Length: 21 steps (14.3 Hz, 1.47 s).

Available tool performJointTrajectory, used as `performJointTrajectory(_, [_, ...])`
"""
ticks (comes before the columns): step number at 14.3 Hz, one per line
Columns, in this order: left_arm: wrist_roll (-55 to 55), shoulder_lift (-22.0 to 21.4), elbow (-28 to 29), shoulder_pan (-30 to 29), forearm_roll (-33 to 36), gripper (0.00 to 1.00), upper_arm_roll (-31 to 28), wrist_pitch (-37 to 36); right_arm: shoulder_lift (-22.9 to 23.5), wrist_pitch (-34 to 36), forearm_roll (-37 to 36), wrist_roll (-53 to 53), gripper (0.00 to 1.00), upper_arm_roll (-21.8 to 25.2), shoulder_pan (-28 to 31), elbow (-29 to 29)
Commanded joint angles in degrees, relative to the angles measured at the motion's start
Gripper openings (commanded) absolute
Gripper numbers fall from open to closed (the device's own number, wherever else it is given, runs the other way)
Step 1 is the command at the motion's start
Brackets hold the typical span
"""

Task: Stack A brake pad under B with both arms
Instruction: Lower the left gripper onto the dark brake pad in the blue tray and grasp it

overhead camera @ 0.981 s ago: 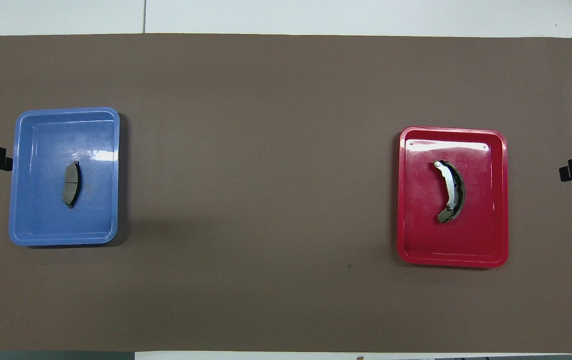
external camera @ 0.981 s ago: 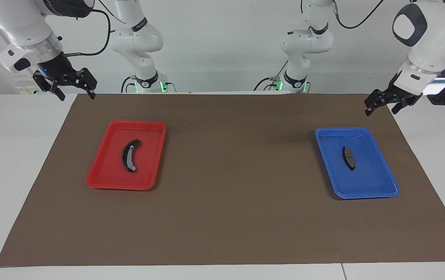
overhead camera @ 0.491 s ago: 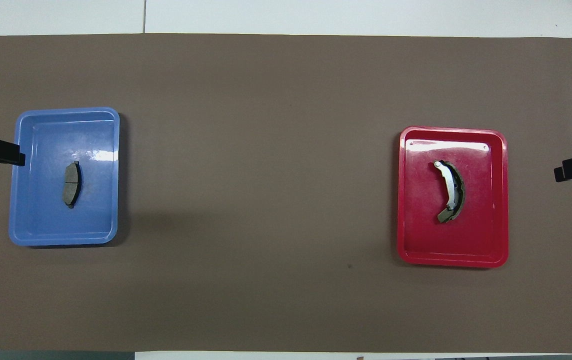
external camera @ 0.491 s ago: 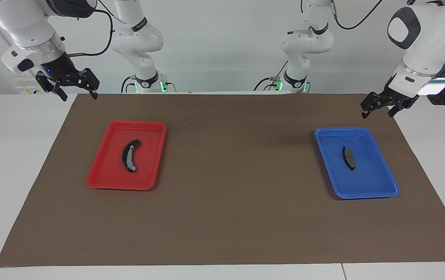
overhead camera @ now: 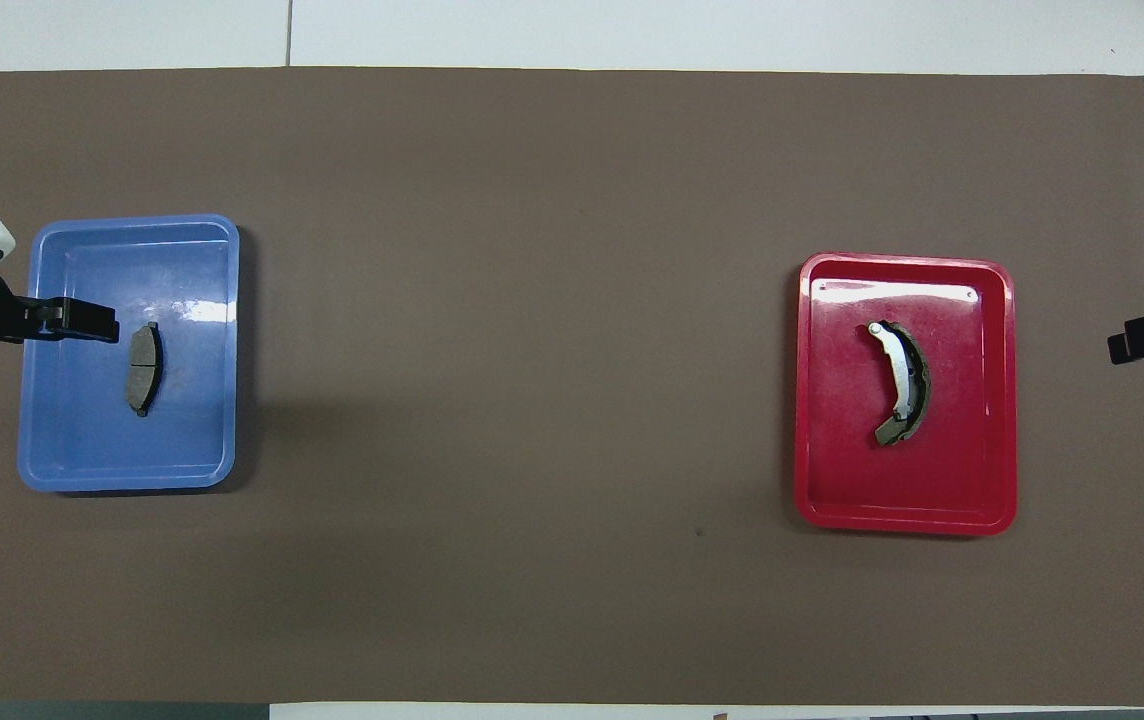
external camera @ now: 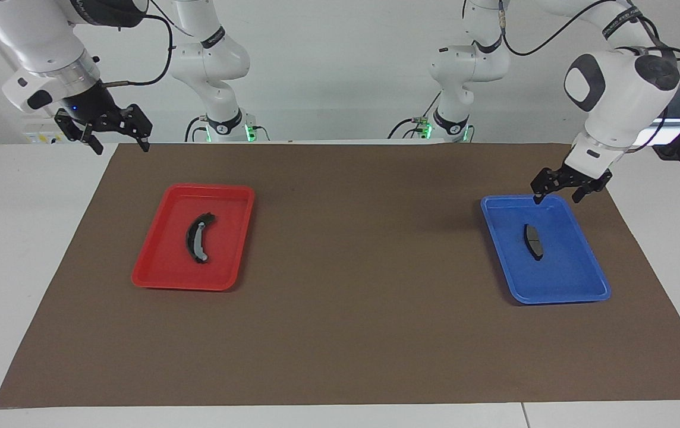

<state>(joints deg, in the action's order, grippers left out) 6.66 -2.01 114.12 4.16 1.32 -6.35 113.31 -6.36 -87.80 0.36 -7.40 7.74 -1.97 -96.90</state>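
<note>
Left gripper (external camera: 557, 197) hangs open and empty over the blue plastic tray's (external camera: 584, 292) robot-side edge, so it's the reach step. Small dark grey flat brake pad (external camera: 533, 241) lies in that tray; next it needs lowering around the pad. Right gripper (external camera: 117, 144) waits open, with the curved black crescent brake piece (external camera: 198, 237) untouched in the red tray (external camera: 156, 276).

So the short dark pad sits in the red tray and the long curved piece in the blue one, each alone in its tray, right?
Not quite: the trays are swapped. The overhead view shows the short dark pad lying in the blue tray and the long curved piece in the red tray. Each is indeed alone in its tray.
</note>
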Motion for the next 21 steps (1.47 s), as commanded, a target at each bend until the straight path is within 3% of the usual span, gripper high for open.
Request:
performJointTrajectory(1, [2.4, 1.2, 5.1, -0.4, 0.4, 0.99, -0.3, 6.8, -0.1, 0.3, 0.1, -0.9, 1.00, -0.3, 0.3, -0.1])
performJointTrajectory(10, [6.8, 9.2, 11.4, -4.5, 0.4, 0.99, -0.2, 22.9, -0.1, 0.3, 0.1, -0.9, 1.00, -0.3, 0.3, -0.1])
performJointTrajectory(17, [7.1, 11.8, 15.6, -4.7, 0.4, 0.95, -0.2, 28.9, -0.1, 0.3, 0.1, -0.9, 1.00, -0.3, 0.3, 0.0])
performJointTrajectory(19, [7.1, 11.7, 15.9, -4.7, 0.4, 0.85, -0.2, 28.5, -0.1, 0.3, 0.1, -0.9, 1.00, -0.3, 0.3, -0.1])
performJointTrajectory(21, [7.0, 11.5, 15.8, -4.7, 0.4, 0.51, -0.2, 27.5, -0.1, 0.3, 0.1, -0.9, 1.00, -0.3, 0.3, 0.0])
